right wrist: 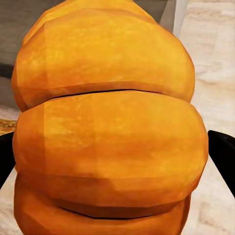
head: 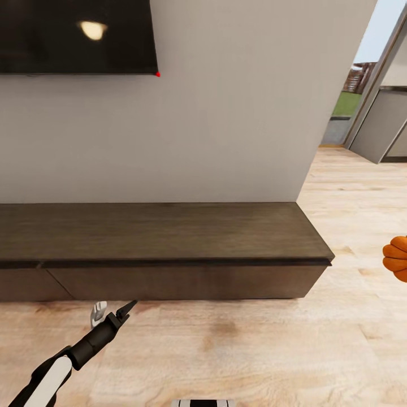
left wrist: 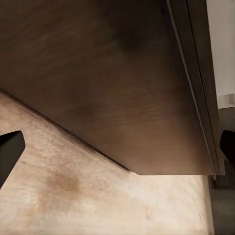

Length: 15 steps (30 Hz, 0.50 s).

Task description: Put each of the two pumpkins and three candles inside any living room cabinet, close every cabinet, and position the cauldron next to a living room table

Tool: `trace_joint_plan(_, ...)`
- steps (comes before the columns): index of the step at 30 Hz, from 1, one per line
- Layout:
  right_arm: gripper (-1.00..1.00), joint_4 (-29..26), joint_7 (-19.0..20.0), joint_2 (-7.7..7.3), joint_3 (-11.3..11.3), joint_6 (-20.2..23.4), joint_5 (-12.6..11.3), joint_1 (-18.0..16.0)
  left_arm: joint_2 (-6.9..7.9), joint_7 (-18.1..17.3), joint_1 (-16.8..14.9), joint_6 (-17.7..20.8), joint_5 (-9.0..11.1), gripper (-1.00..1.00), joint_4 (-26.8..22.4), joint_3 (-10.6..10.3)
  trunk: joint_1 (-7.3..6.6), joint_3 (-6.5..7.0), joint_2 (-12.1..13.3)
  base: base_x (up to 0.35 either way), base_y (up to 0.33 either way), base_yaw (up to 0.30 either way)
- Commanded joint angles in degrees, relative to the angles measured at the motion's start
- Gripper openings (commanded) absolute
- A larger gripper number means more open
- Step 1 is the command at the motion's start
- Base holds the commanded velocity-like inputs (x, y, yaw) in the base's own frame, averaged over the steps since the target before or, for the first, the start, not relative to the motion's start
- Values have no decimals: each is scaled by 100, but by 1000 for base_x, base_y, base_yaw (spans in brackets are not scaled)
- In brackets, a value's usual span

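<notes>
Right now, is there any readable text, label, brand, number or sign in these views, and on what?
None. The dark screen on the wall, the cabinet, the pumpkin and the left claw carry no readable writing.

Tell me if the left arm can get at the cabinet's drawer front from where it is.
Probably yes: the left gripper, open, hangs just before the cabinet with only bare floor between.

Cabinet (head: 164, 249) vs wall under TV (head: 76, 34); left gripper (head: 113, 314) in front, pumpkin (head: 397, 259) far right.
</notes>
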Motion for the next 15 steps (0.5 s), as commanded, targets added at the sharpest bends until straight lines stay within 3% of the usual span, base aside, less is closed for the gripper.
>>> trace_joint_plan(1,-100,3,18,-1,0,60,-13,-6,-1,-6,-2,48,49,100,-1,1,-1,-5,-2,127,0,0)
trace_joint_plan(12,-100,3,18,-1,0,60,-16,-6,-12,-4,-2,36,48,100,-4,-20,-1,-5,-2,288,0,0)
trace_joint_plan(15,-100,3,18,-1,0,60,-14,-6,-13,3,-2,35,48,100,-3,-24,-1,-5,-2,144,0,0)
